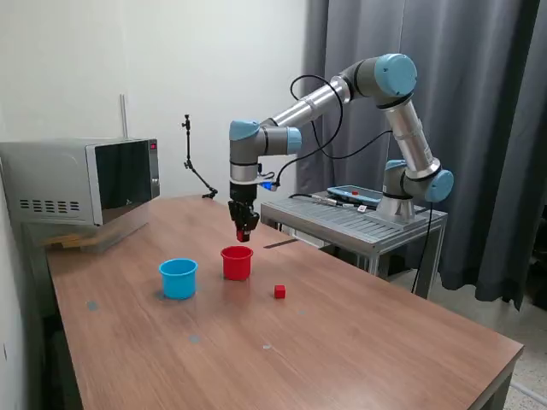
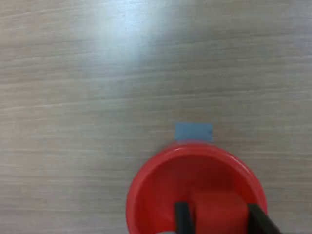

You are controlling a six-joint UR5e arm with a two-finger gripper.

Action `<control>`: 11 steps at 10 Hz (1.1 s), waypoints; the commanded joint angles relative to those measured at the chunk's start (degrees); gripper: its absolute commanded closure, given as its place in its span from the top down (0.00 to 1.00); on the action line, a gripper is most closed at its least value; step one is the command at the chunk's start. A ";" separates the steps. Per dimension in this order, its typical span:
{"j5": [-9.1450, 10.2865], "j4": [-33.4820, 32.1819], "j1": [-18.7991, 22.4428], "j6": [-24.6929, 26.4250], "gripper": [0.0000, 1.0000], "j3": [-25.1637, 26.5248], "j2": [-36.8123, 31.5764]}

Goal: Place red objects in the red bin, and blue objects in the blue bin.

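The wooden table [image 1: 359, 333] carries everything, with the arm [image 1: 376, 85] reaching down over its middle. The gripper [image 1: 244, 232] hangs directly above the red cup [image 1: 237, 262], a little clear of its rim. In the wrist view its two dark fingers [image 2: 182, 217] stand on either side of a red cube [image 2: 214, 210], clenched on it, with the cup's open mouth [image 2: 146, 185] right underneath.

The light blue cup [image 1: 178, 278] stands beside the red cup, off to the exterior view's left of the gripper and slightly nearer that camera. A second red cube [image 1: 279, 291] lies on the table below the gripper and to the exterior view's right of it, apart from the red cup.

Both cubes look small, rigid and light, probably plastic or wood with smooth faces. My judgement is that a pinch across two flat opposite sides holds them well, while a hold on the corners would likely let them twist out. The cups look thin and light, easy to knock over if a finger catches a rim.

No dark blue cubes show on the table; whether they sit inside the light blue cup cannot be told, since its interior is hidden. The held cube is cut off by the wrist view's edge. A small bluish-grey patch [image 2: 193, 131] on the table just beyond the red cup cannot be identified.
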 commanded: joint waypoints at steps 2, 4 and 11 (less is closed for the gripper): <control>0.20 0.00 0.22 0.09 1.00 0.22 0.00; 0.20 -0.09 0.48 0.09 1.00 0.22 0.00; 0.37 0.09 7.31 30.17 1.00 3.45 -4.66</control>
